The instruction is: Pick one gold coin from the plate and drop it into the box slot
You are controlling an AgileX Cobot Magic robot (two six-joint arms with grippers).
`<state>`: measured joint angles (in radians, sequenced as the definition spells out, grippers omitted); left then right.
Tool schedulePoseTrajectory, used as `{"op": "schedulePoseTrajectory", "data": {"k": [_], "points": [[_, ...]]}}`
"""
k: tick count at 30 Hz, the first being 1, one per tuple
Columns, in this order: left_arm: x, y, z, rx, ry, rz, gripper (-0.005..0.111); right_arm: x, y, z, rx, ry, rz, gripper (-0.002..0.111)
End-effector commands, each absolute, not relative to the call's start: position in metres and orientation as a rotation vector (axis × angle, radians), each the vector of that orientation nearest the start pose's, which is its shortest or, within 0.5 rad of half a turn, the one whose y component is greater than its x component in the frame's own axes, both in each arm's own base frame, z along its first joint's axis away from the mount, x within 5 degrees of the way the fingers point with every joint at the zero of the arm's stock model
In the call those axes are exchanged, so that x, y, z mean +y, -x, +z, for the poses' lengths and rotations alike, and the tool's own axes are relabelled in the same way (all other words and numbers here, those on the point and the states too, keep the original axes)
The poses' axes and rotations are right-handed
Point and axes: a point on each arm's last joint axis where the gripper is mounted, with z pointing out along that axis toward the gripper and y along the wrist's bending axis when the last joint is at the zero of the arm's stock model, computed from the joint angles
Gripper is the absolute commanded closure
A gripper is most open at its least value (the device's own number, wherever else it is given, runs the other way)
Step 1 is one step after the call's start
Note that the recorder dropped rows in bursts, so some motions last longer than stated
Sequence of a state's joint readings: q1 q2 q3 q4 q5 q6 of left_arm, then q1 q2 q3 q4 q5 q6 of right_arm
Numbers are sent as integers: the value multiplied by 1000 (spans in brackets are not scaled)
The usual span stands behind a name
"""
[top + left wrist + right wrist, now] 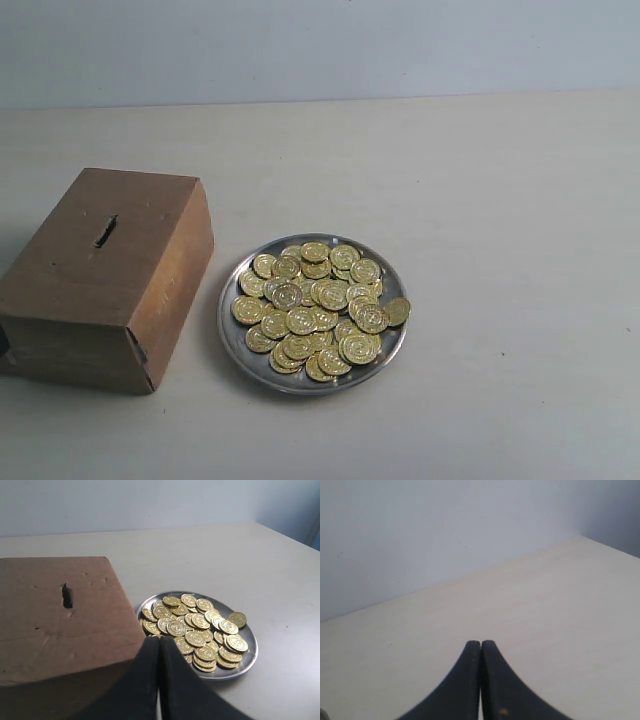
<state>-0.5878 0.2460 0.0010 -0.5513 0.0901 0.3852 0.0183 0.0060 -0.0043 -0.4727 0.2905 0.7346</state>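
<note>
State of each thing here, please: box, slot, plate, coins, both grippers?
box: intact, slot face upward.
slot: clear, nothing in it.
plate: heaped with coins.
gold coins: all on the plate, none picked.
left gripper: shut, empty.
right gripper: shut, empty.

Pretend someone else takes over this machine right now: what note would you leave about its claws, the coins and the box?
Left gripper: shut, holding nothing, hanging near the box's edge with the plate beyond it.
Right gripper: shut, holding nothing, over bare table.
Plate: on the table, piled with gold coins.
Box: beside the plate, on the left in the exterior view, with the slot on its top face and nothing blocking it.
Done: nothing that shows; no coin is picked up.
Left: open a gripper, take one coin, carry it to the slot and drop it in.
</note>
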Motion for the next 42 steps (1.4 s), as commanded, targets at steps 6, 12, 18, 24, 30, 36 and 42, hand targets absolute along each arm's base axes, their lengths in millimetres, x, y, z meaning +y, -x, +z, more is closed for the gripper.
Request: {"op": "schedulePoseTrajectory", "data": {"k": [6,12,18,24,30,36,42], "points": [[-46,-59,190,1791,-431,-580,107,-6,-55,188,1751,-157,101,108],[-46,-59,190,1791,-431,-580,107,-6,-55,187,1764,-157,99,108],[-46,-59,190,1791,-431,-580,107,-1,-54,186,1790,-51,93,108],[-46,-59,190,1791,-431,-580,107,2,-54,186,1788,-13,103,108],[-46,-59,190,1791,-431,-580,107,5,-54,186,1789,58,106,108],[-46,-59,190,1791,-431,-580,107,7,-54,186,1786,94,109,108],[-46,-59,190,1791,-431,-580,107,7,-54,186,1786,94,109,108]]}}
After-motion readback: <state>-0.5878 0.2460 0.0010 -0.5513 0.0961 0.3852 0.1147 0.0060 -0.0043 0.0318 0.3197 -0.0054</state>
